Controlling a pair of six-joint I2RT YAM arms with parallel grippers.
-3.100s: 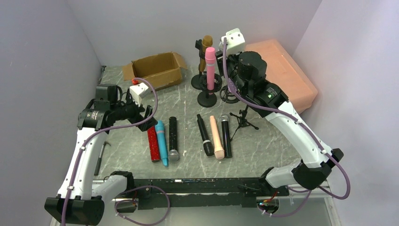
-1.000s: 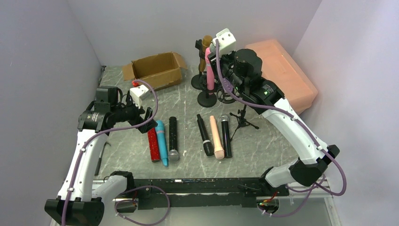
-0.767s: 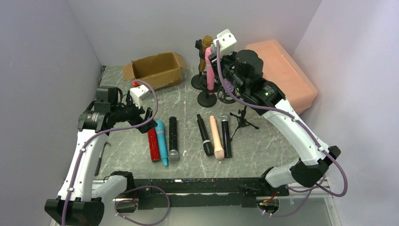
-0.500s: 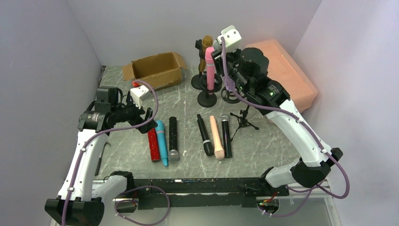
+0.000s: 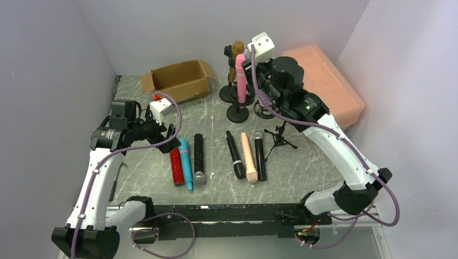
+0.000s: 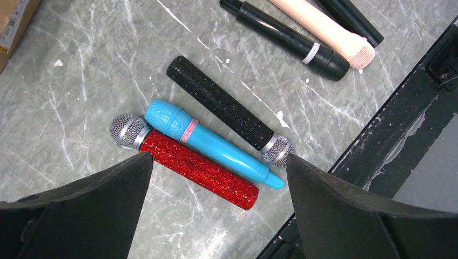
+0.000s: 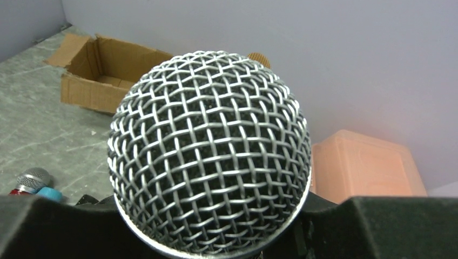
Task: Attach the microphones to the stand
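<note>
In front of the cardboard box (image 5: 181, 80) and a little to its left, the left gripper (image 5: 172, 137), jaws spread to the widest and holding nothing, poised over three microphones lying side by side on the table (image 5: 216, 118): a red microphone (image 6: 197, 170), a blue microphone (image 6: 210, 143) and a black glitter microphone (image 6: 221, 105). Further right of the box, again flat on the table, a black microphone (image 5: 235, 155), a peach microphone (image 5: 248, 157) and a slim black microphone (image 5: 260, 156). Just right of the box, upright in round-based stands (image 5: 237, 113), a pink microphone (image 5: 241, 78) and, behind it, a gold microphone (image 5: 236, 56). Close beside the pink one, on the side away from the box, the right gripper (image 5: 250, 60), jaws closed on the body of a mesh-headed microphone (image 7: 209, 151) held head-up. Step in hand, by the look of it: seating that microphone in a holder near the pink one, the holder itself hidden behind the arm. Best done by keeping the body upright, lowering slowly, pressing straight into the clip and letting go only once firmly seated. Worth minding: the pink microphone very close on the box side and easy to knock; a small tripod stand (image 5: 280, 137) just right of the flat row; a peach-coloured bin (image 5: 324, 83) farthest from the box, against the wall.
</note>
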